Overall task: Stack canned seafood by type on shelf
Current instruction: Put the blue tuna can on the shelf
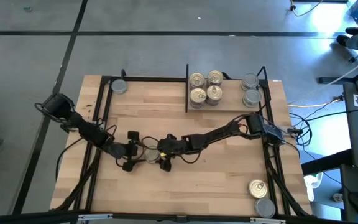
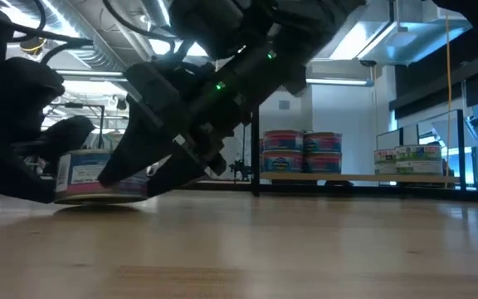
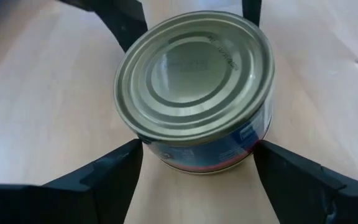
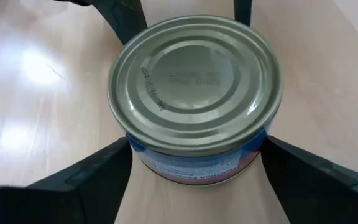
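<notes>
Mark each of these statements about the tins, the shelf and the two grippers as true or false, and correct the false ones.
1. Both grippers straddle the same tin mid-table. True: the left gripper and right gripper meet from opposite sides at the grey-lidded tin.
2. That tin lies on its side. False: it stands upright on the table, lid up.
3. Four gold-lidded tins sit grouped on the shelf beside the black divider. True.
4. The shelf's far left corner holds no tin. False: one lone tin sits there.
5. Both grippers are shut. False: both are open, fingers apart on either side of the tin.
</notes>
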### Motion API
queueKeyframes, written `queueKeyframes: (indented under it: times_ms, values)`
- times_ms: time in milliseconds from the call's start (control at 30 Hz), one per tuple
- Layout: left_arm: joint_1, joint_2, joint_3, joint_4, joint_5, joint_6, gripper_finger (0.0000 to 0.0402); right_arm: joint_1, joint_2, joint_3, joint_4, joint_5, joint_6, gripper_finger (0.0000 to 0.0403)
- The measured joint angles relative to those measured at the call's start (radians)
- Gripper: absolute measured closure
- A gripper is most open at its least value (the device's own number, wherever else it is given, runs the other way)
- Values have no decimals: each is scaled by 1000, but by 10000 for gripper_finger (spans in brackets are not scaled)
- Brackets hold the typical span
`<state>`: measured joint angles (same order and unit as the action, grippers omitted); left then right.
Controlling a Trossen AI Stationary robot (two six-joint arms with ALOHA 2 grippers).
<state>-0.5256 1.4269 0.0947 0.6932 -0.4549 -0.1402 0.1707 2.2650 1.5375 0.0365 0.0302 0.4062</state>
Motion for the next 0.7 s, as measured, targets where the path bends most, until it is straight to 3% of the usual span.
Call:
queueKeyframes:
  times_ms: [300, 700]
  values:
    - [2, 0, 1, -3, -68, 249, 98, -31, 0, 81, -172, -45, 68, 61]
    - [2, 0, 2, -1, -128, 322, 98, -59, -2, 88, -201, -73, 129, 61]
